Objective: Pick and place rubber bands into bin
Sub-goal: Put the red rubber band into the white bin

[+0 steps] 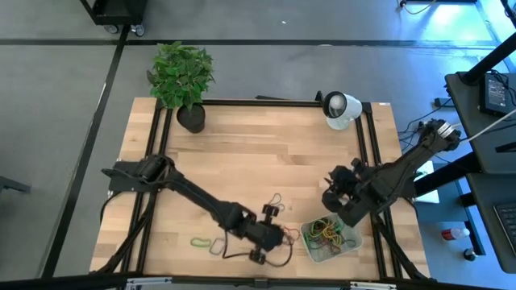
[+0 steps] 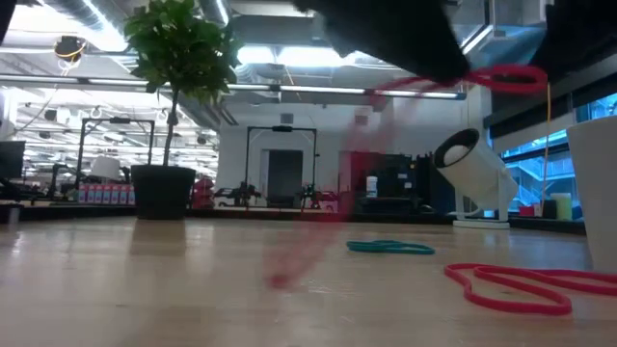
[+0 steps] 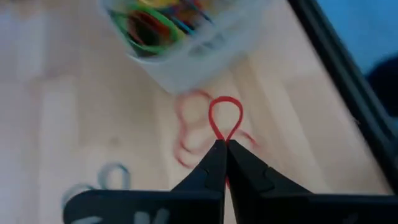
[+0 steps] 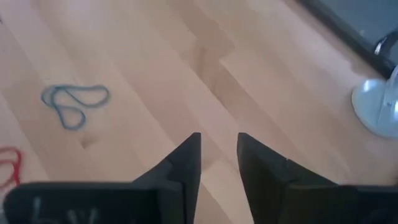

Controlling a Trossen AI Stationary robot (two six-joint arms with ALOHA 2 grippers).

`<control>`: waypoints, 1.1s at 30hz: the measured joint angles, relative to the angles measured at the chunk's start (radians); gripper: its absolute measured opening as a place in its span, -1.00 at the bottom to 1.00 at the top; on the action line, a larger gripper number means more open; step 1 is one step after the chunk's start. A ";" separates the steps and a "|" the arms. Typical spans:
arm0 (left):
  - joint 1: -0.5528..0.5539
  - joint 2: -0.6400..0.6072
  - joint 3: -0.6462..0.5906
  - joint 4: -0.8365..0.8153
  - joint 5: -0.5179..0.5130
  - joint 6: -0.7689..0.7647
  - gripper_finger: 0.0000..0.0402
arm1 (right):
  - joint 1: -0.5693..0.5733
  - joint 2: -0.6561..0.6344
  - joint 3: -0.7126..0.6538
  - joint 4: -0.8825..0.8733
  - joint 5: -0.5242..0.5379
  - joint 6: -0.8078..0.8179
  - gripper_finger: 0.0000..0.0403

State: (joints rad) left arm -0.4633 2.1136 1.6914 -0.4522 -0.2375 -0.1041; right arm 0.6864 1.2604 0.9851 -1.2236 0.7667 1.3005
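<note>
My left gripper (image 3: 222, 144) is shut on a red rubber band (image 3: 225, 117) near the table's front edge, just left of the bin (image 1: 351, 244). The bin (image 3: 186, 59) is a pale translucent tray that holds several coloured rubber bands (image 1: 326, 232). Loose bands lie flat on the wood: a green one (image 1: 197, 241), a dark one (image 1: 218, 246), a teal one (image 2: 390, 248) and a red one (image 2: 521, 284). My right gripper (image 4: 219, 146) hovers open above bare wood, behind the bin (image 1: 334, 193). My left gripper pinches the red rubber band between its two fingertips, at a spot (image 3: 222, 140) where the two strands meet. A small loop (image 3: 225, 106) stands out beyond the tips. The fingers slant down toward the bin. The loop is clear of the table; the strands below the fingers are blurred.
A potted plant (image 1: 184, 76) stands at the far left corner and a white round device (image 1: 341, 109) at the far right. Black frame rails (image 1: 372, 153) run along the table's sides. A blue band (image 4: 71, 102) lies ahead of my right gripper. Bare wood fills the table's middle.
</note>
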 joint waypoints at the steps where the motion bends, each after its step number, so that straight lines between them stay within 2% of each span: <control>1: 0.014 0.000 0.001 0.023 0.000 0.007 -0.99 | -0.011 -0.023 -0.010 0.000 -0.026 -0.021 -0.48; 7: 0.057 0.001 0.003 0.229 0.030 0.118 -0.99 | -0.055 -0.207 -0.119 0.059 -0.113 -0.150 -0.60; 15: 0.112 0.002 0.004 0.503 0.145 0.170 -0.99 | -0.096 -0.531 -0.323 0.365 -0.217 -0.537 -0.84; 18: 0.129 0.007 0.004 0.587 0.165 0.170 -0.99 | -0.118 -0.638 -0.381 0.430 -0.221 -0.632 -0.96; 22: 0.147 0.027 0.007 0.728 0.224 0.169 -0.99 | -0.157 -0.751 -0.435 0.477 -0.219 -0.704 -0.96; 26: 0.159 0.081 0.079 0.752 0.233 0.166 -0.99 | -0.194 -0.821 -0.469 0.496 -0.238 -0.785 -0.98; 31: 0.160 0.216 0.231 0.748 0.302 0.132 -0.99 | -0.234 -0.854 -0.484 0.580 -0.407 -0.903 -0.99; 33: 0.159 0.284 0.300 0.747 0.328 0.128 -0.99 | -0.247 -0.853 -0.484 0.582 -0.424 -0.913 -0.99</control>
State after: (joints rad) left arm -0.3043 2.3972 1.9913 0.2946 0.0906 0.0238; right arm 0.4395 0.4077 0.5011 -0.6415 0.3428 0.3878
